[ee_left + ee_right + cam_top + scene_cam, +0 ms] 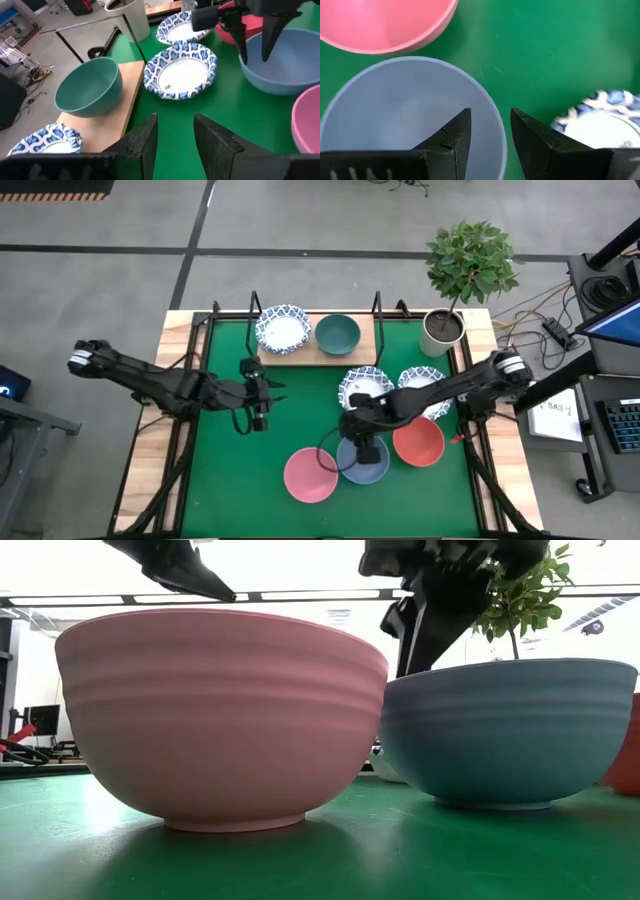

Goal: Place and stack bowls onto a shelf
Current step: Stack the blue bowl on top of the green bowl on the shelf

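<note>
- Your right hand (490, 137) hangs spread over the grey-blue bowl (363, 459), one finger inside its rim and one outside; nothing is pinched yet.
- Lower until the rim sits deep between the fingers, then press together squarely so the bowl won't tip.
- Mind the pink bowl (311, 475) just left and the red bowl (418, 441) just right.
- The shelf (318, 348) at the desk's far side holds a patterned bowl (283, 329) and the green bowl (338, 333); only a narrow strip at its right end looks free.
- Your left hand (175, 137) waits spread, mid-left, holding nothing.

Shelf (300, 350): only a narrow strip at right end bare. Approach lane blocked by two patterned bowls (363, 386); open green mat (225, 470) at left.
</note>
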